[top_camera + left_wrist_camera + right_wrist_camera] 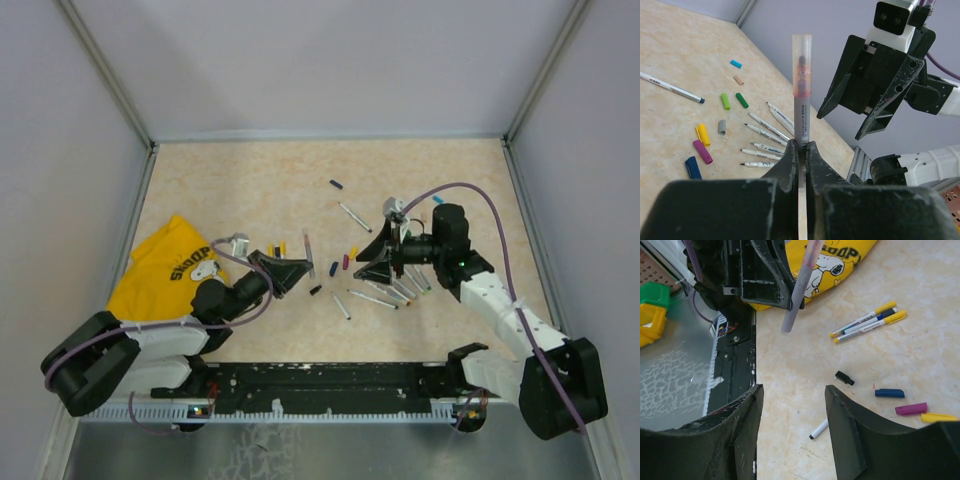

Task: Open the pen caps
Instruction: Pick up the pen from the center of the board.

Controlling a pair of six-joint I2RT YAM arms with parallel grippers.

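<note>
Clamping a capped pen [802, 100] upright, left claw [801, 146] clenched on it; right claw [792, 392] released, nearby

One grey clear-capped pen [801, 115] stands upright; coloured caps [725, 101] lie beside uncapped pens [769, 128].

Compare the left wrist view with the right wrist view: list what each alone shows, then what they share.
Left wrist only: two green caps, a grey cap, a light blue cap, and the right hand seen from outside, open and empty.
Right wrist only: the yellow cloth, two yellow-ended pens and a dark blue-ended one, a black cap, and coloured bins off the table.
Both: the left hand shut on a capped pen, plus what looks like the same blue cap, purple cap and yellow cap.
</note>
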